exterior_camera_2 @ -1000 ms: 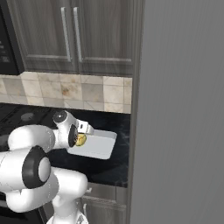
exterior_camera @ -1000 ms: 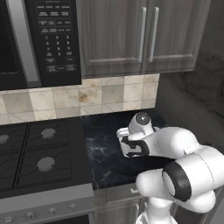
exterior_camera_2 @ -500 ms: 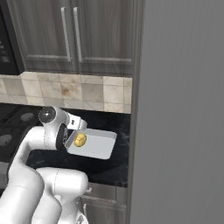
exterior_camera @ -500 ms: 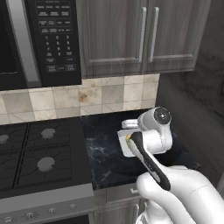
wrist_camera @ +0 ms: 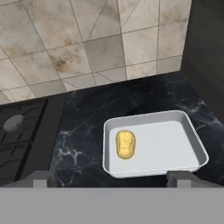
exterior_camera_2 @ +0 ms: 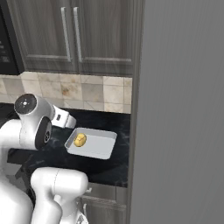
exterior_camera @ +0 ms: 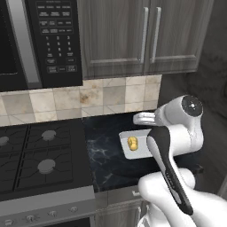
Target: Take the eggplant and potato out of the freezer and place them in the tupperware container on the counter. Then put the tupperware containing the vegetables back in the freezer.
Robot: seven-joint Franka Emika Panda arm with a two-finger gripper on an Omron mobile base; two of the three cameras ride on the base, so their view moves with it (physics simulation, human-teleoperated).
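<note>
pale grey-white, one tupperware container [wrist_camera: 192, 144] sits on the black marble counter [wrist_camera: 83, 131], and it holds one yellow-tan potato [wrist_camera: 125, 144] lying toward the end nearer the stove, touching the tray floor and apart from the other walls. the rest of the tray floor is bare.

one gripper [wrist_camera: 109, 177] hangs well above the tray; its two dark fingertips [wrist_camera: 40, 176] stand wide apart, about as far as the tray is long, with nothing between them. in the left base view the white arm crosses in front of the tray's right part.

one black stovetop [exterior_camera: 40, 155] lies beside the counter on the side away from the freezer, with three burners in sight in the left base view. knobs line its front edge; i count at least three, small and hard to tell.

one freezer [exterior_camera_2: 183, 113] rises at the counter's other end, its ribbed grey door shut across the right base view.

behind the counter runs a beige tile backsplash [exterior_camera: 106, 95]. above the stove hangs one black microwave [exterior_camera: 44, 40] with a keypad whose small labels are too blurred to read. two wood-grain cabinet doors [exterior_camera: 146, 35] hang above the counter, each with one thin bar handle.
</note>
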